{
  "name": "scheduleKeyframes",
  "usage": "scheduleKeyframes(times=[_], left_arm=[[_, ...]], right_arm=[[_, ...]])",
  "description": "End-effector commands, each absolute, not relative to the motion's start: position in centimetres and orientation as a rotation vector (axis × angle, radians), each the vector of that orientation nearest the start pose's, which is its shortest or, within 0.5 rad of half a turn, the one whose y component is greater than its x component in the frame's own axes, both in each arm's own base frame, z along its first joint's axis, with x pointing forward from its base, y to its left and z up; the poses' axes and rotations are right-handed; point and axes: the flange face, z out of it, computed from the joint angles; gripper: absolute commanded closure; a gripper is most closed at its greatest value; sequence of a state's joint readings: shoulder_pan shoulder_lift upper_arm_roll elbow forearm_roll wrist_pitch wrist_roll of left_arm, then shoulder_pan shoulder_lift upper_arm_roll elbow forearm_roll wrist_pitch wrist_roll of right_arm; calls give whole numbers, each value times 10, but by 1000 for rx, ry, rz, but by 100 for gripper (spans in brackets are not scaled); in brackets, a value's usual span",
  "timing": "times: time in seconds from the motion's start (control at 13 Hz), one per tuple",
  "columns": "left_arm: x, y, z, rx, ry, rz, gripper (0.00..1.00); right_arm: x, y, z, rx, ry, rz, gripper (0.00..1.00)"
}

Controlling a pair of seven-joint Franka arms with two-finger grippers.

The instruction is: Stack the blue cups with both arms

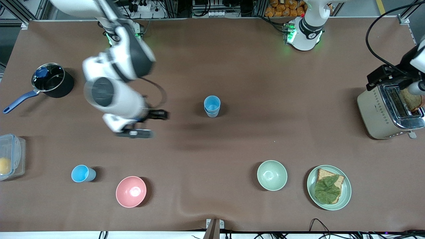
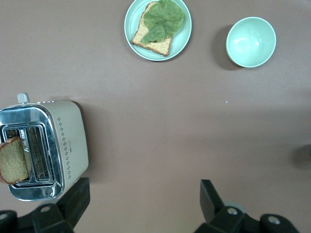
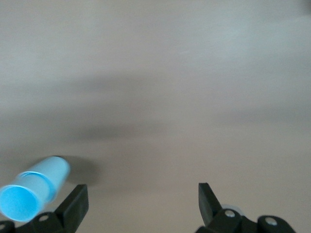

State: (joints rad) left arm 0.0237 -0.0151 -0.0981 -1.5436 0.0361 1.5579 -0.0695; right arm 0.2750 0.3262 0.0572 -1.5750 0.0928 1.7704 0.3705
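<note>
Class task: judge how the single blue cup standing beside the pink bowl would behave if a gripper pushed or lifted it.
The single blue cup looks thin and empty, so it is probably light. It is narrow and tapered, so a push near the rim might tip it, and then it could roll in a curve. Its smooth wall may slip in the open right gripper.

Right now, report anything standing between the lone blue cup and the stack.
Nothing visible: the table between the lone blue cup and the stacked cups is bare, the pink bowl off that line. The right gripper hangs over that stretch, jaws open; the left gripper waits by the toaster.
</note>
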Motion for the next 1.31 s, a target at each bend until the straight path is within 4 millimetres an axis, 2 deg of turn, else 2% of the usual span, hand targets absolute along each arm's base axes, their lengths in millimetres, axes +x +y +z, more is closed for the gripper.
scheduleKeyframes(times=[0.0,0.08,0.15,0.23,0.46,0.62,0.69,0.85,1.0,1.23], left_arm=[[530,-25,655,-3112,-25,-79,0],[525,-20,658,-3119,-14,-59,0],[525,-7,656,-3132,-51,-51,0],[526,-4,654,-3138,-58,-46,0],[528,-7,652,-3139,-72,-45,0],[531,-24,645,-3132,-70,-30,0],[534,-29,641,-3127,-89,-19,0],[533,-47,642,-3119,-37,-23,0],[530,-65,645,-3110,29,-27,0],[532,-57,654,-3104,16,-56,0]], right_arm=[[595,130,477,-3063,108,187,0],[598,114,489,-3058,92,156,0],[599,101,497,-3057,35,141,0],[596,79,505,-3056,-18,143,0],[574,2,557,-3068,-192,158,0],[558,-7,585,-3146,-204,125,0],[555,-9,585,-3161,-201,166,0],[551,-23,604,-3162,-184,153,0],[547,-24,620,-3161,-188,160,0],[547,-27,626,-3157,-234,139,0]])
